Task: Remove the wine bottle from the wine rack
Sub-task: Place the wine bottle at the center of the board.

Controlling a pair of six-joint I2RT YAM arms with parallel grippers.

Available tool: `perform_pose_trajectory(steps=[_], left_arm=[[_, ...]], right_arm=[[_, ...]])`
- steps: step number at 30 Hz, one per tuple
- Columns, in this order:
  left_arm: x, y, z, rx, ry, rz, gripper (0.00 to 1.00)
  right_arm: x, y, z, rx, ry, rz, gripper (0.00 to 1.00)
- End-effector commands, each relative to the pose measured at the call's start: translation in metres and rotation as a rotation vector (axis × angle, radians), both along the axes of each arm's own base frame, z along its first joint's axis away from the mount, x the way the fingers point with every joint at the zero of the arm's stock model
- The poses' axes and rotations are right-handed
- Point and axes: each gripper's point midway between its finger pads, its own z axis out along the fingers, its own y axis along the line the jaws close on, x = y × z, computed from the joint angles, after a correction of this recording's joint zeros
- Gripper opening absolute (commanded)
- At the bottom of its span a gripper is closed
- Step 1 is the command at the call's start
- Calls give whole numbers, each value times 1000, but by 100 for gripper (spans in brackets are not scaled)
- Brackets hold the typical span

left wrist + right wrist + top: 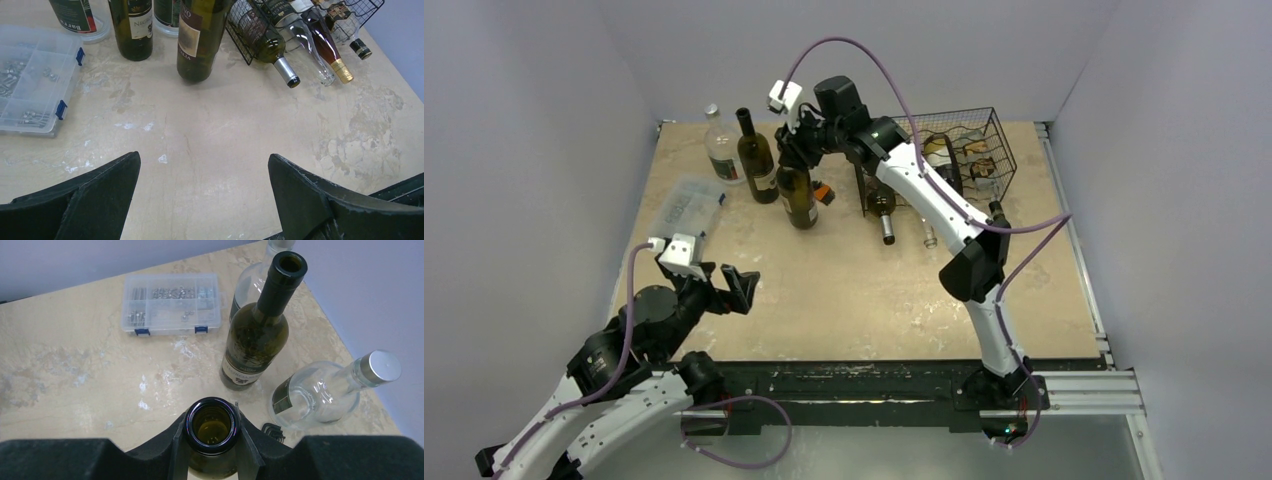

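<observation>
Left end effector (727, 291) hung high over the near left part of the desk (854, 290), its fingers spread wide with nothing between them. Beyond it lay a clear compartment box (687, 206) with blue latches and small metal parts in its cells. Behind the box stood a clear bottle (721, 148), and just to its right a dark bottle (757, 160), open at the mouth. Next came the wine bottle (800, 200), green glass, out of the rack and apart from it on its left. It was roughly upright with its base at the desk, though whether it touched the surface could not be told. The right end effector (212, 428) was clamped around its neck just under the open mouth, the arm reaching in from the right. At the far right of the desk sat the wine rack (1001, 140), black wire, with several other bottles lying in it, their necks poking out toward the near edge.
</observation>
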Motion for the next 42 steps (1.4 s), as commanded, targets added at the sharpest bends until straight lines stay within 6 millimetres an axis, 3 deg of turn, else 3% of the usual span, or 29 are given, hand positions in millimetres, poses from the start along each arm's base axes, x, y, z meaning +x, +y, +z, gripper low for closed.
perform_pose_trajectory(steps=[1,15,26,36,42], left_arm=[[3,5,1,17,-28,22,100],[5,8,2,24,-45,35,100],[6,5,0,30,-45,25,100],[7,0,-1,26,-40,10,100],[5,-2,-1,10,-39,-1,100]], right_arm=[[6,9,77,160,-160,-6,0],[33,22,71,189,-195,-61,0],[54,18,54,189,-174,-114,4],[59,17,33,170,-136,-109,37],[60,15,30,171,-120,-108,56]])
